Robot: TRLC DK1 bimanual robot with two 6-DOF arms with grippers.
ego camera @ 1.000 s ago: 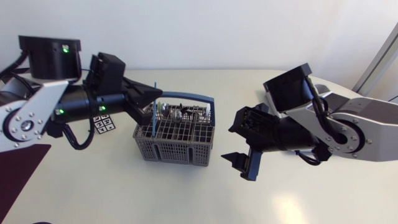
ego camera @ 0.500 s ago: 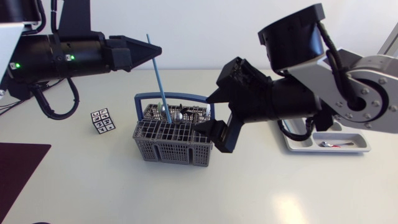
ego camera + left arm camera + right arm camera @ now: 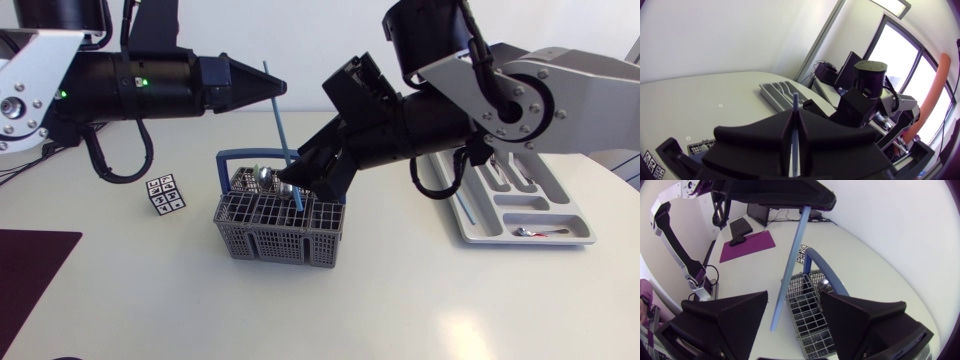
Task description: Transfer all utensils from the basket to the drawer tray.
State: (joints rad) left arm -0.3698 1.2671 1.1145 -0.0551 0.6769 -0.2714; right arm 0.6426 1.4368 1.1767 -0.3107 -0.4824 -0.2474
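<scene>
1. Left gripper (image 3: 272, 88) is clamped on a thin blue utensil (image 3: 283, 140), which hangs tilted with its lower end over the grey basket (image 3: 270, 238).
2. Right gripper (image 3: 792, 301) has its fingers apart on either side of the utensil's lower part. No contact is visible.
3. Metal utensils (image 3: 266, 176) stand in the basket.
4. The drawer tray (image 3: 565, 218) sits to the right, well apart from the basket.
5. A patterned cube (image 3: 165, 195) lies to the left of the basket.

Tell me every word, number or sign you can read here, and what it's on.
On the small cube: black symbols in white squares on its faces, too small to read.
On the basket, the drawer tray and the blue utensil: no writing visible.
On the left arm and the right arm: no label that can be read.
</scene>
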